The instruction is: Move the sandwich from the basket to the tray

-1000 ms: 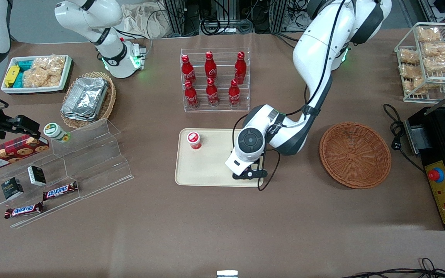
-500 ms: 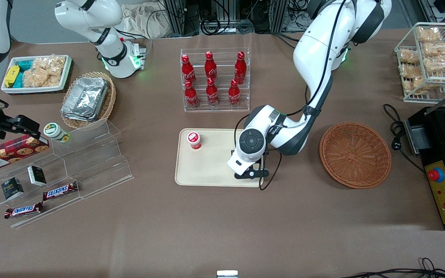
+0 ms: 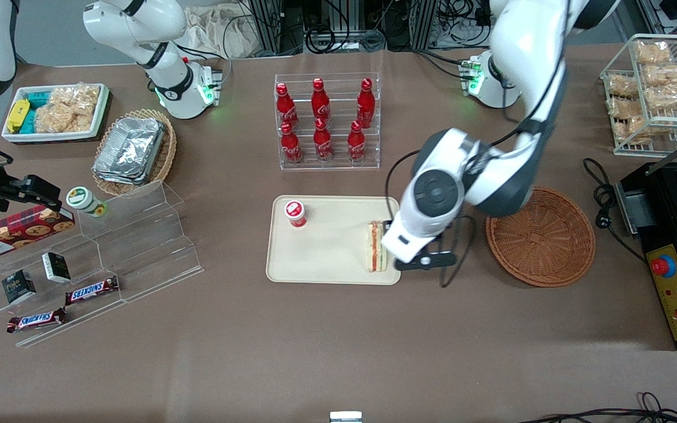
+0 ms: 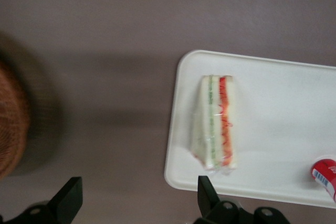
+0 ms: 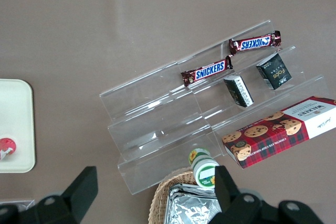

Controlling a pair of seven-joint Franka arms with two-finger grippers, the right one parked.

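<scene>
The sandwich (image 3: 376, 247), a pale wedge with red and green filling, lies on the beige tray (image 3: 321, 258) at the tray's end nearest the basket. The round reddish-brown wicker basket (image 3: 540, 235) stands beside the tray, toward the working arm's end, and holds nothing. My gripper (image 3: 412, 244) hangs above the tray's edge, between tray and basket. In the left wrist view the gripper (image 4: 137, 198) is open with only bare table between its fingers, and the sandwich (image 4: 216, 124) lies apart from them on the tray (image 4: 283, 98). The basket's rim (image 4: 10, 119) also shows there.
A small red-capped bottle (image 3: 295, 212) stands on the tray at its other end. A clear rack of red cola bottles (image 3: 327, 120) stands farther from the camera than the tray. A black appliance (image 3: 676, 247) sits past the basket. Clear stepped shelves with snacks (image 3: 97, 258) lie toward the parked arm's end.
The arm has risen and swung from over the tray toward the basket. The sandwich, covered by the hand before, now shows lying on the tray.
</scene>
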